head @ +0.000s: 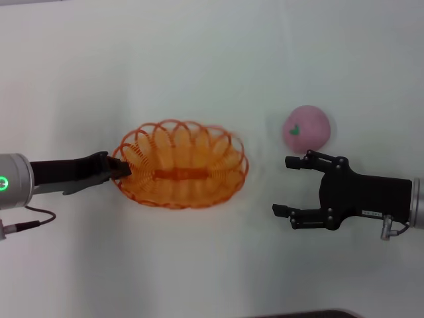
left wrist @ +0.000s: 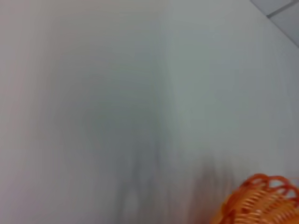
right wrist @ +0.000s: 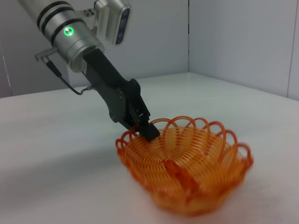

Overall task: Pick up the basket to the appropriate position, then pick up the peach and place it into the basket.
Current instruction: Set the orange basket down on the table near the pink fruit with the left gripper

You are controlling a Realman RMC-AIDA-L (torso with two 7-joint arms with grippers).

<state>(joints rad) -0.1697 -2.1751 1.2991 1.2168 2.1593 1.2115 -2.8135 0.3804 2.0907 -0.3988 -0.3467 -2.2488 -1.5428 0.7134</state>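
While left hand (head: 121,169) grips basket (head: 180,173), peach (head: 307,127) sits apart.

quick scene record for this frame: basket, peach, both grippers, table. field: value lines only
basket: orange woven wire, upright on table, nothing inside
peach: pink, on table outside the basket, on the robot's right, untouched
left gripper: shut on basket rim at its left end
right gripper: open, low over table, just near side of peach, holding nothing
table: white
task state: peach not yet picked
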